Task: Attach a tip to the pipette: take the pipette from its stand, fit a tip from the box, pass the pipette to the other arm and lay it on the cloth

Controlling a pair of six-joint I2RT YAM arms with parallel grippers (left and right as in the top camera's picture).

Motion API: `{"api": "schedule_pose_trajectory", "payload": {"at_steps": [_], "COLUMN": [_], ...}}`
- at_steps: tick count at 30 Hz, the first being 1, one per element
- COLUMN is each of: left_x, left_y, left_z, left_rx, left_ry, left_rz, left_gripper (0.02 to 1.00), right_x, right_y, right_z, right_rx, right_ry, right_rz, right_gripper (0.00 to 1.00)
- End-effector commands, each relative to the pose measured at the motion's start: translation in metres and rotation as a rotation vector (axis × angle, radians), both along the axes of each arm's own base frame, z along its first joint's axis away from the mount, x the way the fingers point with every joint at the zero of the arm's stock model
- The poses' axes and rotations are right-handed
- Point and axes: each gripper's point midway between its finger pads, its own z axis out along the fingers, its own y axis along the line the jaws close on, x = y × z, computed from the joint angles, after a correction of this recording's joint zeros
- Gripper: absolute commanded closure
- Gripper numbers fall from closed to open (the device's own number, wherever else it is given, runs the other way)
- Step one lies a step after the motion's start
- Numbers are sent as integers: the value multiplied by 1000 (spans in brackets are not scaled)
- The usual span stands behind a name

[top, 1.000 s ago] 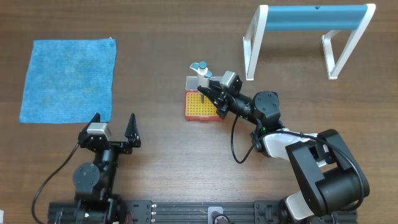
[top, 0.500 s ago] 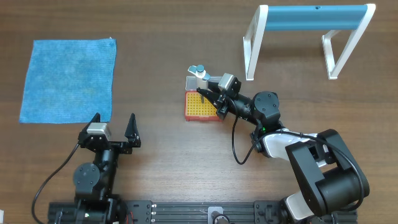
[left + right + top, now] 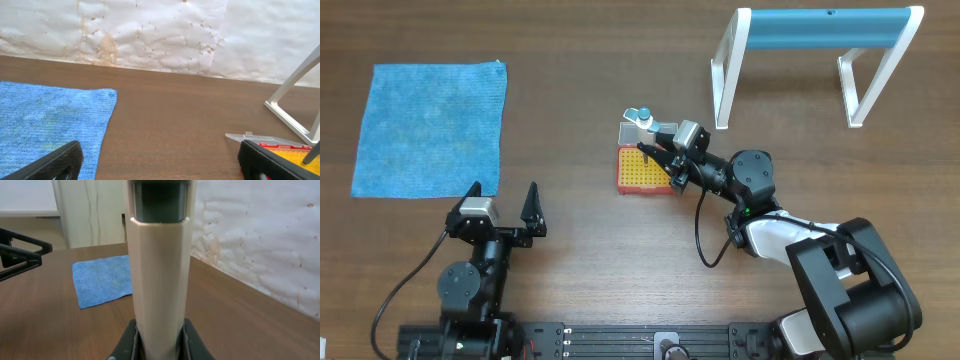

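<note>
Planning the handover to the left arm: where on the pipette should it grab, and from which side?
Likely the bare white body of the pipette above where the right gripper clamps it. It stands roughly upright over the tip box, so the open left gripper should come in level from the cloth side, jaws straddling the flat-sided shaft.

Setting: robotics lab, bench-top liquid-handling rig. Evidence: a pipette (image 3: 642, 122) clamped in the right pincer (image 3: 658, 158), with a tip box (image 3: 638, 178) of racked tips close by that pincer. A white-and-blue pipette stand (image 3: 820, 25) is farther off. Two arms are mounted on a black base rail (image 3: 620, 338) at the edge of a wood-grain table (image 3: 580, 250). A paper-covered wall (image 3: 150, 30) is behind.
</note>
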Motion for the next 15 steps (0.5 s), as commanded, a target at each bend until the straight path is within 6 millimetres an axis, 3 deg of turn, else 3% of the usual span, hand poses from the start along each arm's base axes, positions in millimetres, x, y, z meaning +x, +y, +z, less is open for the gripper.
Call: {"api": "schedule_pose_trajectory", "payload": {"at_steps": [1, 8, 15], "left_x": [0, 0, 0], "left_y": [2, 2, 2], "left_z": [-1, -1, -1], "left_rx": [11, 11, 11], "left_ry": [3, 3, 3], "left_rz": [11, 11, 11], "left_gripper": [23, 23, 20], "right_x": [-7, -8, -8], "right_y": [0, 4, 6], "right_z": [17, 46, 89], "right_rx": [8, 18, 41], "right_ry": [-62, -94, -157], "right_rz": [12, 40, 57], "right_gripper": [923, 923, 921]}}
